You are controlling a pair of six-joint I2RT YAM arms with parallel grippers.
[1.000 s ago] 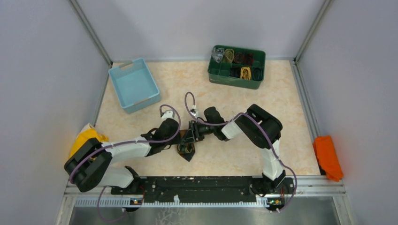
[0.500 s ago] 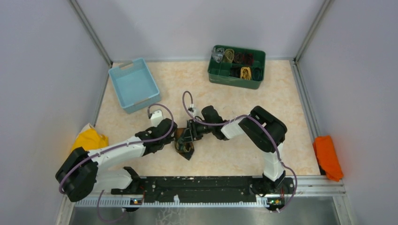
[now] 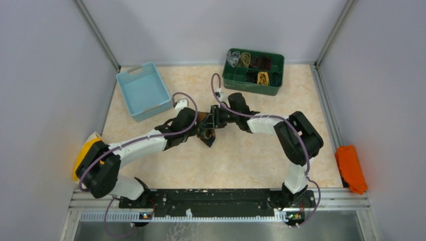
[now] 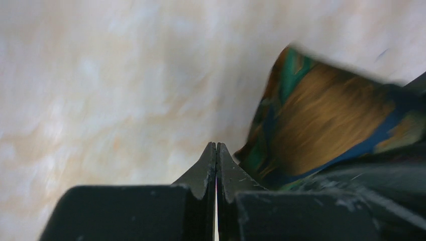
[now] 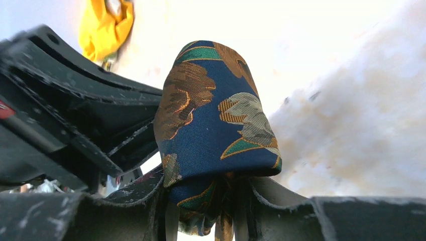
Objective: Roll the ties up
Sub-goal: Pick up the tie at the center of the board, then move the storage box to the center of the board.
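Green bin [image 3: 251, 88]: rolled ties [image 3: 262, 78] in compartments. Blue bin [image 3: 145, 93]: smooth, rectangular. Woven patterned tie [image 5: 216, 115], looped, pinched in right fingers [image 5: 100, 216]; left fingers [image 4: 201, 175] pressed together beside it.

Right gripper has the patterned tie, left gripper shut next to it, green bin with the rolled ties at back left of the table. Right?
One slip: in the top external view the green bin sits at the back right; the blue bin has the back left. The rest stands: the right gripper grips the patterned tie, and the left gripper is shut beside it.
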